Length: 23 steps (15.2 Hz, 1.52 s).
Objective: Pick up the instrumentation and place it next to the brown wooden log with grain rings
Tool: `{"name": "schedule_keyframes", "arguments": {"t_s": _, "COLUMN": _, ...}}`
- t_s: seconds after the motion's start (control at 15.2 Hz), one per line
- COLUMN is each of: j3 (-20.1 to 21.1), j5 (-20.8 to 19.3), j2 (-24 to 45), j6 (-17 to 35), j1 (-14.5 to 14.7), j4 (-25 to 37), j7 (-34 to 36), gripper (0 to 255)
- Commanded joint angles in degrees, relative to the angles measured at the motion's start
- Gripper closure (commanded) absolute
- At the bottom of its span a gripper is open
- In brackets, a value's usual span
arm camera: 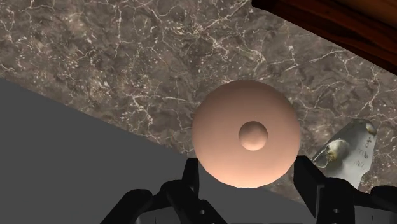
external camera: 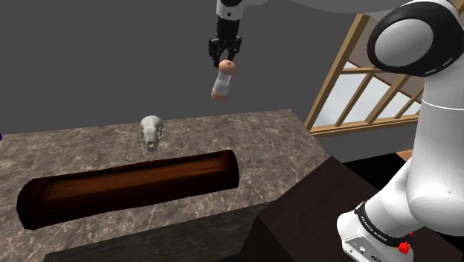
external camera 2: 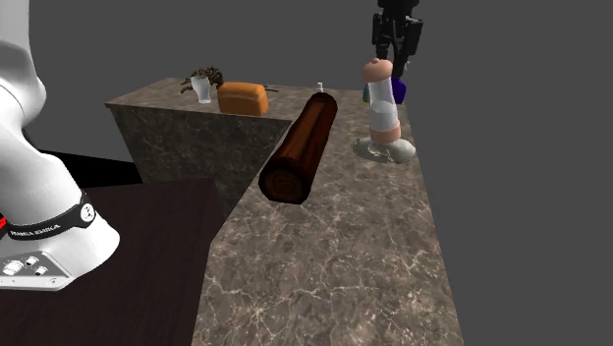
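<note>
Raised arm's gripper (external camera: pixel 225 60) points down, clasping the instrument (external camera: pixel 223 80).

The instrument (external camera: pixel 223 80) clasped in my gripper (external camera: pixel 224 59) has smooth, softly glossy peach caps and a pale matt middle of a material I cannot tell; the fingers (arm camera: pixel 191 184) look like matt black plastic. Below the gripper, the countertop (external camera: pixel 260 134) reads as polished brown stone veined white. The log (external camera: pixel 126 186) lying on it is dark reddish wood, streaked with grain and faintly shiny.
</note>
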Motion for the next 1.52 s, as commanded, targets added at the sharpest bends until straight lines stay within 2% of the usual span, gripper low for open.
{"name": "schedule_keyframes", "arguments": {"t_s": 0.0, "j3": 0.5, "j5": -0.3, "j2": 1.9, "j6": -1.1, "j1": 1.5, "j4": 3.1, "j7": 2.1, "gripper": 255}}
{"name": "schedule_keyframes", "arguments": {"t_s": 0.2, "j3": 1.3, "j5": -0.7, "j2": 6.1, "j6": -3.6, "j1": 3.9, "j4": 9.9, "j7": 5.5, "gripper": 255}}
{"name": "schedule_keyframes", "arguments": {"t_s": 0.79, "j3": 1.3, "j5": -0.6, "j2": 5.2, "j6": 3.9, "j1": 4.1, "j4": 1.5, "j7": 5.3, "gripper": 255}}
{"name": "schedule_keyframes", "arguments": {"t_s": 1.45, "j3": 1.3, "j5": -0.5, "j2": 6.0, "j6": 11.1, "j1": 4.1, "j4": -4.9, "j7": 5.1, "gripper": 255}}
